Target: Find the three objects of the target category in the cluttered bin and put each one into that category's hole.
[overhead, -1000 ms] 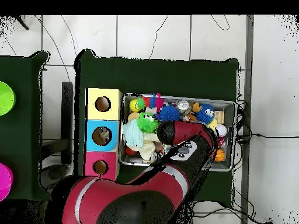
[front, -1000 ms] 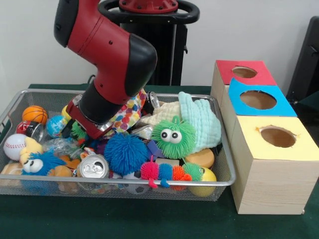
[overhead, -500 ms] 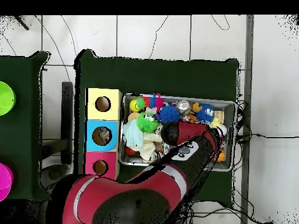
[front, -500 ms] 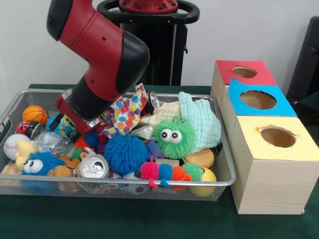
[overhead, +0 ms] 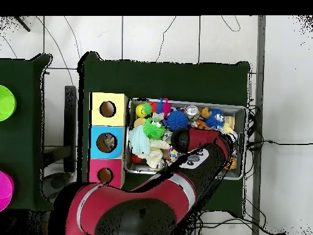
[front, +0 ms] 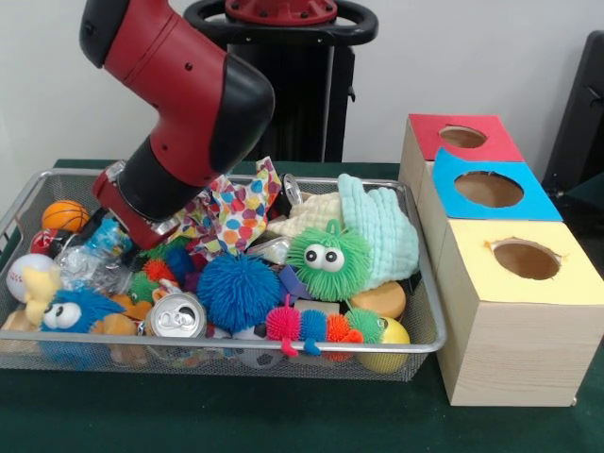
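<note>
Arm [front: 179, 104] dips into the bin [front: 415, 283]; the end effector is buried among toys at the bin's left part, so its state can't be told. Just beside it: baseball [front: 24, 274], basketball [front: 66, 215], crinkled wrapper [front: 90, 269]. Further right: can [front: 176, 316], blue puffer [front: 236, 291], green puffer [front: 328, 260], then the boxes [front: 510, 283]. Target category unclear. Risk: blind grasp snags the wrapper or dotted cloth [front: 236, 212], dragging clutter out.

No readable text or labels
</note>
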{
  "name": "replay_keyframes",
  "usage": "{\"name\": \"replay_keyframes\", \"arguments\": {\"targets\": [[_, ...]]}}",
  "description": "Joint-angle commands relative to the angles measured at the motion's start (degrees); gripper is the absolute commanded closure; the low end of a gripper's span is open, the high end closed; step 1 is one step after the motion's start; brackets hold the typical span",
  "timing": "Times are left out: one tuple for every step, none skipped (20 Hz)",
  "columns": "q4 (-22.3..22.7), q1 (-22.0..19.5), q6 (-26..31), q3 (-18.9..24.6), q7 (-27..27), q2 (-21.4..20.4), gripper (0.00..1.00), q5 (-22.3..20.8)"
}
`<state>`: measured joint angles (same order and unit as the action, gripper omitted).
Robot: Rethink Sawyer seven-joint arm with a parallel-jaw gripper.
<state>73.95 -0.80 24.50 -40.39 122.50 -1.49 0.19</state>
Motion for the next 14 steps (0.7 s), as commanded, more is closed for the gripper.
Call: {"name": "replay_keyframes", "arguments": {"targets": [[-4.89,-0.37,-4.31,1.81,11.26,3.46,0.0,2.11],[-5.38,-0.36,-5.24,1.33,10.97,3.47,0.0,1.75],[-6.19,-0.37,-7.38,0.52,10.51,3.62,0.0,1.02],[-6.49,-0.55,-8.41,0.46,10.28,3.66,0.0,0.89],[-6.88,-0.4,-10.09,-0.22,10.4,4.0,0.0,0.71],[-7.26,-0.25,-11.77,-0.91,10.51,4.35,0.0,0.52],[-7.51,0.78,-15.33,-3.2,11.46,5.57,0.0,0.42],[-7.76,1.82,-18.89,-5.49,12.41,6.79,0.0,0.31],[-8.26,3.19,-23.47,-8.76,13.02,9.14,0.0,0.76],[-8.51,3.97,-26.78,-11.13,13.01,10.85,0.0,1.71],[-8.28,5.26,-32.11,-14.89,12.76,13.66,0.0,3.92],[-8.11,5.84,-35.18,-16.93,11.73,15.14,0.0,5.71],[-7.67,6.16,-38.05,-18.0,10.26,16.12,0.0,7.53],[-7.24,6.48,-40.92,-19.07,8.78,17.11,0.0,9.35]]}}
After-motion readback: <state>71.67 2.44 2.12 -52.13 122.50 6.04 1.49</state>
